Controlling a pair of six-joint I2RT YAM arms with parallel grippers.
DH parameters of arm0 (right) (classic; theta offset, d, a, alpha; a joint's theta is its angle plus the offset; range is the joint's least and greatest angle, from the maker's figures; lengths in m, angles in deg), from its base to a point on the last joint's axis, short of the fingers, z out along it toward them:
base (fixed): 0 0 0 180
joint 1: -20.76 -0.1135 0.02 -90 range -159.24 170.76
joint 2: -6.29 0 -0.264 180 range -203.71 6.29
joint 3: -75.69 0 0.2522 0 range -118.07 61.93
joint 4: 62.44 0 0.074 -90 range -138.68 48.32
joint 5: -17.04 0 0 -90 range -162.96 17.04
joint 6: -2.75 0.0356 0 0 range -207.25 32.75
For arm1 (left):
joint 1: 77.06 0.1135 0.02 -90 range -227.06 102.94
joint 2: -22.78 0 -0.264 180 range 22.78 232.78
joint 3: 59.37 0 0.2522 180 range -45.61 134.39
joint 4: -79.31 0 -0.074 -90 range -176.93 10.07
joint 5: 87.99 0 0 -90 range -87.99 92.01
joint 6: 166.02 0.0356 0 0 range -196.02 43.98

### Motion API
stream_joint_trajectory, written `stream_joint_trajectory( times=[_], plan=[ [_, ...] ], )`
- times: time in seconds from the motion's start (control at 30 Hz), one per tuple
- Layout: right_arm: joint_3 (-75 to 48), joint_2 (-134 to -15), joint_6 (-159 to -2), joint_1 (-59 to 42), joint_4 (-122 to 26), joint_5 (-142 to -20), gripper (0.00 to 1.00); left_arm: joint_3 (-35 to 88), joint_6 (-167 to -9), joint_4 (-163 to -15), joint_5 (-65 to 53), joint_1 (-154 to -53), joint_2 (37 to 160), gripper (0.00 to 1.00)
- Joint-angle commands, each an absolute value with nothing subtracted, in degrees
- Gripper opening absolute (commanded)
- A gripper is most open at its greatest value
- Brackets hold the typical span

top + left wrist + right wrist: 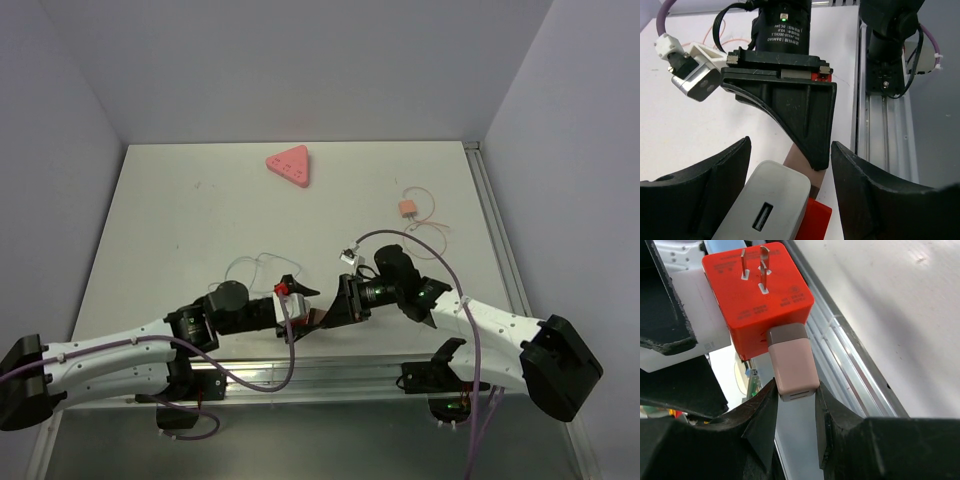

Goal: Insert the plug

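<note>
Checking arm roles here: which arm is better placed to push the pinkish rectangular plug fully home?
Right. The right gripper is shut on the pinkish rectangular plug, whose end already meets the orange and silver adapter block. The left gripper only holds that block.

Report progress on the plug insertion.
Done: the left gripper holds the red adapter off the table, and the right gripper is clamped on the pink plug. In hand: the plug's tip meets the adapter's side. Left: whether it is fully seated is unclear; then release.
</note>
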State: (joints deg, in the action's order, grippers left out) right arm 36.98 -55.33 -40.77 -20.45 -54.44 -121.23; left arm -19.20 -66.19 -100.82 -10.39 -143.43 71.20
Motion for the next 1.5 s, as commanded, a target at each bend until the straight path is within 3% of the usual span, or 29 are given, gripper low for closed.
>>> stream_joint_trajectory(
  times=[0.0, 0.63, 0.67, 0.7, 0.77, 0.87, 0.9, 0.93, 1.23, 1.47],
  plan=[
    [34.3, -53.0, -42.2, -20.6, -57.2, -118.4, 0.0, -16.9, -68.3, -105.3, -12.3, -144.4, 74.9, 0.0],
    [41.1, -59.5, -48.7, -12.3, -57.0, -117.3, 0.0, -26.1, -71.7, -117.5, -7.8, -141.8, 89.8, 0.02],
    [41.2, -59.6, -48.9, -11.9, -57.1, -117.3, 0.0, -26.2, -71.6, -117.3, -7.8, -141.7, 89.5, 0.09],
    [41.2, -59.8, -49.3, -11.9, -56.9, -117.2, 0.0, -26.2, -71.6, -116.8, -7.8, -141.5, 89.1, 0.3],
    [41.4, -60.1, -49.5, -11.5, -57.0, -117.3, 0.0, -26.6, -72.6, -116.6, -6.1, -141.5, 87.6, 0.48],
    [41.6, -60.6, -50.2, -11.1, -56.9, -117.3, 0.0, -27.2, -74.3, -116.2, -2.6, -141.5, 85.8, 0.62],
    [41.7, -60.6, -50.2, -10.9, -56.9, -116.9, 0.0, -27.0, -74.7, -115.4, -1.9, -141.4, 85.6, 0.92],
    [42.0, -60.7, -50.3, -10.8, -57.0, -116.7, 0.0, -26.7, -75.5, -114.9, -1.5, -141.5, 85.5, 0.99],
    [42.7, -62.4, -49.4, -10.3, -59.5, -117.5, 0.0, -27.1, -79.4, -115.1, 4.0, -141.5, 84.4, 1.0],
    [41.7, -61.0, -49.7, -10.2, -57.6, -117.3, 0.0, -23.9, -85.7, -107.6, 9.9, -141.5, 73.9, 0.99]
  ],
)
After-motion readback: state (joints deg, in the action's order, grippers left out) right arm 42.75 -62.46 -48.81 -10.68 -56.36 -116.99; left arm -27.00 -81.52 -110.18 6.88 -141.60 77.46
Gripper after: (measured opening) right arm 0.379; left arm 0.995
